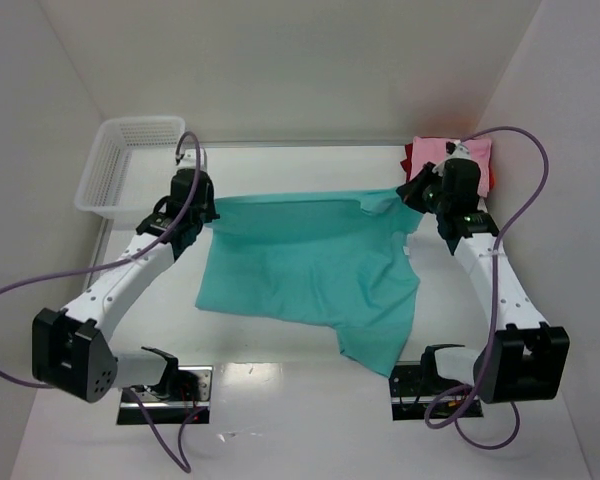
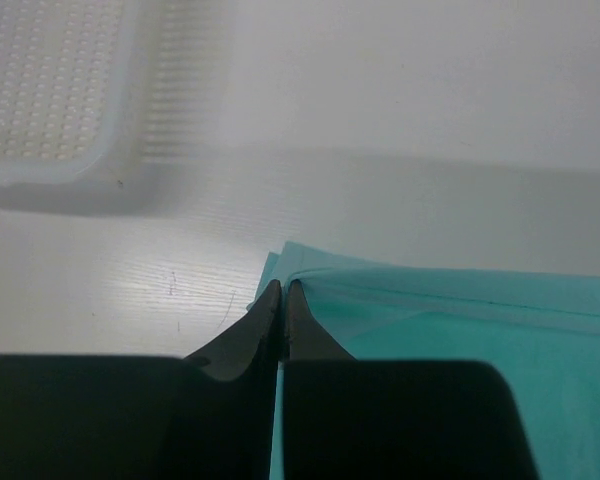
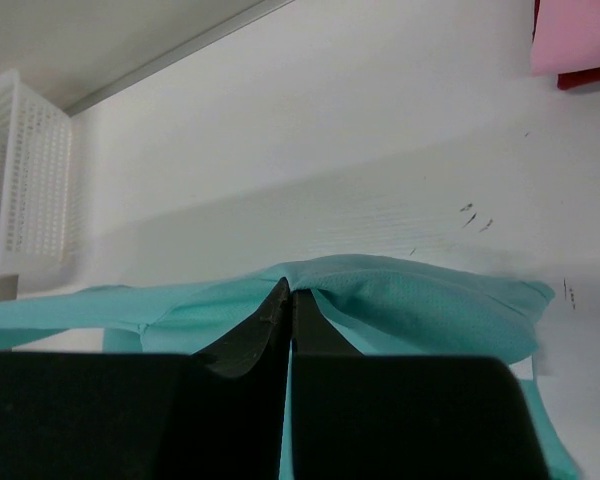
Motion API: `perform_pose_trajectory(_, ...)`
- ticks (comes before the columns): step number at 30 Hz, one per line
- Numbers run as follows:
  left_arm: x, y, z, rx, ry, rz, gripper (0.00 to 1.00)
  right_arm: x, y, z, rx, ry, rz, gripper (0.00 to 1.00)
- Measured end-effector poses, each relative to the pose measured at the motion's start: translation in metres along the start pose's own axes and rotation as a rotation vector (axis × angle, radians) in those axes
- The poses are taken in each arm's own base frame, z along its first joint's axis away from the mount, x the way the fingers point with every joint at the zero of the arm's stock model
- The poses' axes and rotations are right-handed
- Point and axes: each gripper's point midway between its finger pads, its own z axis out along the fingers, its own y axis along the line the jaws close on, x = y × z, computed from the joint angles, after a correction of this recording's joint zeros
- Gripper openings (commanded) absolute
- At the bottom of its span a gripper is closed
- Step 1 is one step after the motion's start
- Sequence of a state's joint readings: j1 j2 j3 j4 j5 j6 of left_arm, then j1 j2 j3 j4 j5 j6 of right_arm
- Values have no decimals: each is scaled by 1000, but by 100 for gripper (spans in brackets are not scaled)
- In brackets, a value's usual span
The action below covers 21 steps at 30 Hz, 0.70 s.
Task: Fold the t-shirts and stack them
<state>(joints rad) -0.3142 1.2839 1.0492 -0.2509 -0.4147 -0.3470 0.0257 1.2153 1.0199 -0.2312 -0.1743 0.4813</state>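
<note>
Where hands [image 2: 282, 288] [image 3: 288, 288] pinch, teal t-shirt [image 1: 310, 272] spread

The teal-green t-shirt [image 1: 310, 270] is lying spread out and rumpled. Its far edge is stretching straight between my left pincer [image 2: 283, 290] and my right pincer [image 3: 288, 290], each one pinching a fold of the cloth. One flap is reaching toward me at the near right. The pink t-shirt [image 1: 450, 152] is sitting folded on the red t-shirt [image 1: 408, 158] at the far right, just beyond the teal one.
</note>
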Motion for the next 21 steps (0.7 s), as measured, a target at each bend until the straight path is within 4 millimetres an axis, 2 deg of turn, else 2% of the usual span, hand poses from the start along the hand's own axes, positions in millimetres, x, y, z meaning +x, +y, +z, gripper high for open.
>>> perform_pose_trajectory(4, 3, -2, 23, -27, 13, 3, 0, 2, -8, 22, 18, 10, 2, 1)
perform_pose_trajectory(9, -14, -1, 44, -46, -22, -25, 0, -4, -9, 44, 19, 8, 1, 1)
perform_pose_trajectory(21, -57, 4, 69, -50, -127, -86, 0, -46, 13, 80, -46, -54, -25, 1)
